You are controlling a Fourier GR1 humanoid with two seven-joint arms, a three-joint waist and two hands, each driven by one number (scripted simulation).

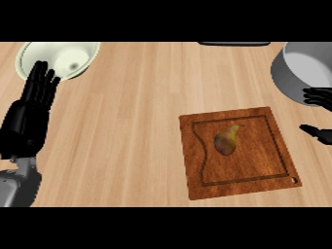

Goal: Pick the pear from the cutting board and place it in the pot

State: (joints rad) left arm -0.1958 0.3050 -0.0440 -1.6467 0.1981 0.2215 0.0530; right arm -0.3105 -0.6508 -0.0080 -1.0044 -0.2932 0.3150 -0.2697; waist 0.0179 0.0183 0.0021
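Wooden counter (147,107): pear (227,139) lies near-upright in view, stem toward top-right.

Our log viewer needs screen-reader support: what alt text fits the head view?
A yellow-brown pear lies on a brown wooden cutting board, untouched. The open right hand hovers beside a grey metal pot; the left hand rests open near a pale green bowl.

Yellow-brown pear (227,139) lies on the cutting board (269,176); grey pot (303,78) well apart.

Glossy dark wood cutting board (269,165), pale matt wood counter (139,121), smooth grey metal pot (319,68)
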